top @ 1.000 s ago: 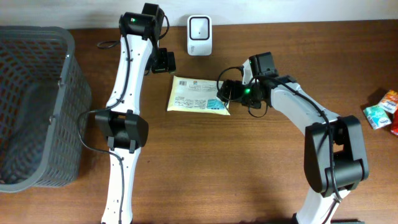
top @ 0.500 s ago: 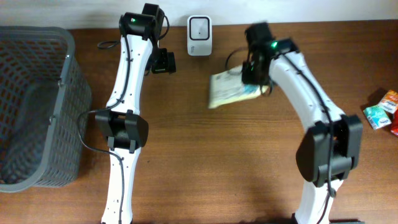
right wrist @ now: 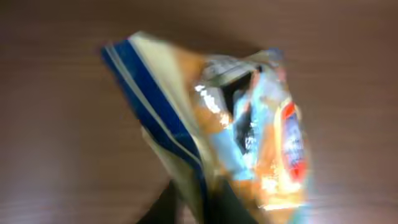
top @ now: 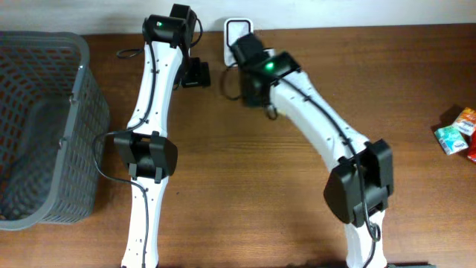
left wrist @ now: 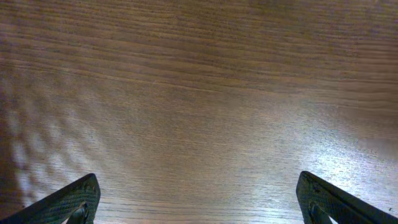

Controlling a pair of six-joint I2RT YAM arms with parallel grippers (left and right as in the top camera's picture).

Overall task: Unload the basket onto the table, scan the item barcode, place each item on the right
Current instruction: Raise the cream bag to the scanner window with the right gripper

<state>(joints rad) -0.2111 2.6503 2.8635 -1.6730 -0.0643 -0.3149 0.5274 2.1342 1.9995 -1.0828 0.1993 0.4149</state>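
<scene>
Bag (right wrist: 236, 124), pinched in the right hand (right wrist: 199, 204), should face its barcode flat to the scanner (top: 233, 28) at the upper middle.

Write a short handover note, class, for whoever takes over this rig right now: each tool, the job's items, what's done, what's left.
Left tool: open, empty, over bare table.
Right tool: shut on the snack packet, held off the table, arm reaching to the scanner.
Done: packet picked up.
Left: present its barcode to the scanner; the blurred wrist view shows no barcode.
</scene>
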